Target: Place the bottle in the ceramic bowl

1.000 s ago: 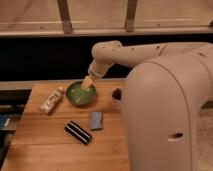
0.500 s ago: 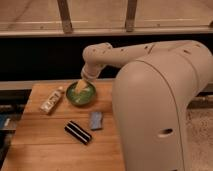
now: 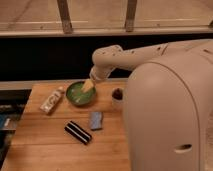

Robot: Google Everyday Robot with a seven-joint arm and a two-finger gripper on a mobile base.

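The bottle, slim and pale with a white cap and a marked label, lies on its side on the wooden table, just left of the ceramic bowl. The ceramic bowl is round, shallow and glossy green, and stands at the back middle of the table. My gripper, with yellowish fingertips, hangs over the bowl's right half, at the end of the white arm that reaches in from the right. The gripper is apart from the bottle, about a bowl's width to its right.
A white cup with a dark inside stands right of the bowl. A black white-striped block and a small blue-grey sponge lie in front of the bowl. The wooden table ends at the left. My white body fills the right side.
The gripper swung left and down over the bowl, then shifted back to the bowl's right half. The bottle, bowl and other things have not moved.
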